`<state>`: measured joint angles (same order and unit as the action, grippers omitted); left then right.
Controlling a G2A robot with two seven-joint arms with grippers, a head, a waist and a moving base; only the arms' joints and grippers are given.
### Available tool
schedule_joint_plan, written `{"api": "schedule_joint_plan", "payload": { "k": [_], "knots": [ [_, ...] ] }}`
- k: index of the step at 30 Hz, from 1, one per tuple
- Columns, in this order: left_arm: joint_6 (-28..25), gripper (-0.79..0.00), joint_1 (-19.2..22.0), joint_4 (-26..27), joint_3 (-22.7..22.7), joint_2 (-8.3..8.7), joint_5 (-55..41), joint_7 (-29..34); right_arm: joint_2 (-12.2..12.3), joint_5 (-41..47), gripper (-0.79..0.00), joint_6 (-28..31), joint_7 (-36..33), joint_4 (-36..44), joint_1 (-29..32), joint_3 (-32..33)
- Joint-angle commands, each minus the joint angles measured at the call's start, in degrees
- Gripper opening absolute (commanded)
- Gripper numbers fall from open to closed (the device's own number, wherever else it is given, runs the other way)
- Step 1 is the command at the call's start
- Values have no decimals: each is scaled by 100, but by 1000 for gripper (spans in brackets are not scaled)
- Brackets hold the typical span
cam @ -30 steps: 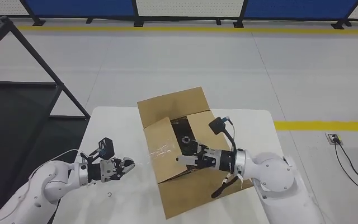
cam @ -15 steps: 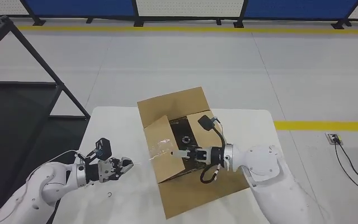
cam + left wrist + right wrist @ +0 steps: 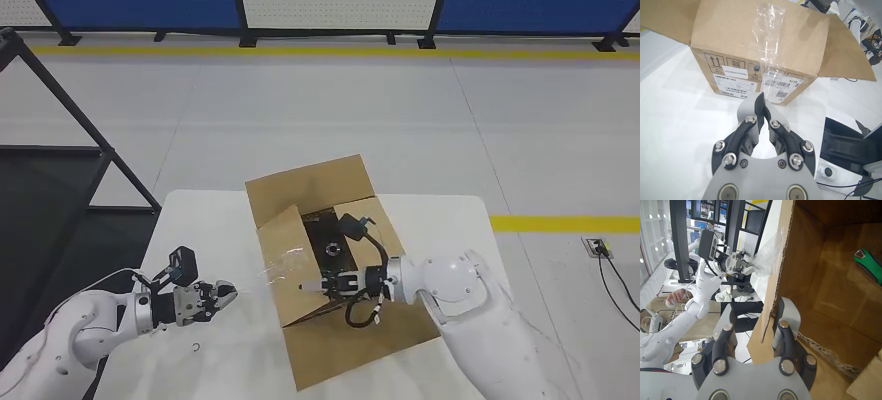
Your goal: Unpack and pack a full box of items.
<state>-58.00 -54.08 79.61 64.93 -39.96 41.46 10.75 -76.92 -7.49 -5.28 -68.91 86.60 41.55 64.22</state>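
One box point(image 3: 310, 188) — green-handled item point(image 3: 869, 266) inside; left tool point(image 3: 762, 102) tight on tape point(image 3: 766, 37), right tool point(image 3: 757, 309) agape

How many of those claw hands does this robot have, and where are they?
2. The left gripper is beside the cardboard box, pinching its clear tape strip. The right gripper, open, straddles the edge of a raised flap of the box.
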Motion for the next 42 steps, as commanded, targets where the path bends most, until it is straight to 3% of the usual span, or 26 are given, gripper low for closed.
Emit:
{"api": "schedule_joint_plan", "payload": {
  "k": [1,42],
  "knots": [
    [0,-785,-5,3,5,1,1,-1,2,26,-785,-23,18,-57,-44,-34],
    [0,-785,-450,-40,339,107,-34,-48,194,343,-785,-131,366,-363,-126,-69]
  ]
}}
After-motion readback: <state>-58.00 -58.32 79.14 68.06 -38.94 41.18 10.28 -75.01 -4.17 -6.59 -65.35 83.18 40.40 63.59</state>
